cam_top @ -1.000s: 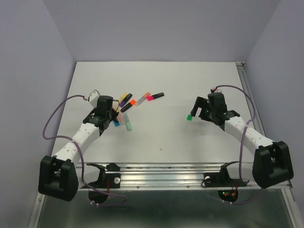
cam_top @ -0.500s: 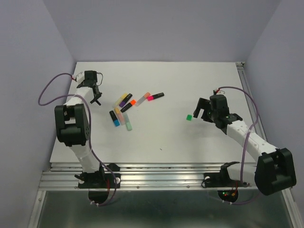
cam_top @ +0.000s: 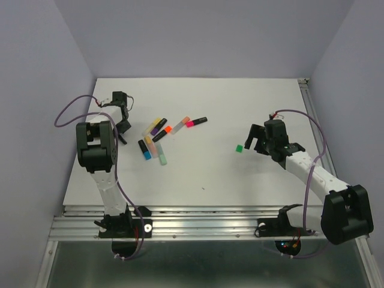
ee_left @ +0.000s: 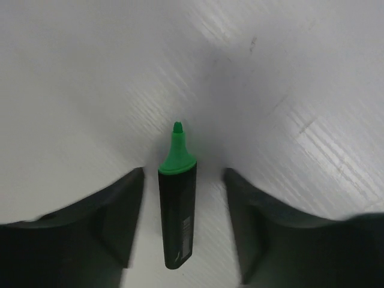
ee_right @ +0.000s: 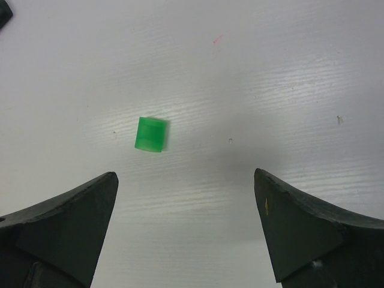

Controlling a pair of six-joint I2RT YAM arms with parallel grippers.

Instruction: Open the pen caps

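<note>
In the left wrist view a black pen [ee_left: 177, 210] with a bare green tip lies on the table between the fingers of my left gripper [ee_left: 185, 174]. The gripper is open, with a gap on each side of the pen. From above, this gripper [cam_top: 122, 133] sits at the table's far left, and the pen under it is hard to make out. A loose green pen cap [cam_top: 239, 147] lies right of centre. My right gripper [cam_top: 253, 139] hovers just beside that cap, open and empty. The green pen cap [ee_right: 150, 134] lies ahead and left of the right gripper [ee_right: 185, 174].
Several capped pens lie in a loose cluster [cam_top: 157, 139] left of centre, with yellow, purple, orange and blue caps. A black pen with a pink cap [cam_top: 196, 122] lies at the cluster's right end. The left arm's cable [cam_top: 72, 111] loops over the table's left edge.
My left arm has swung from the pen cluster out to the far left of the table. Its jaws have gone from shut to open around the green-tipped pen. The right arm barely moved.
</note>
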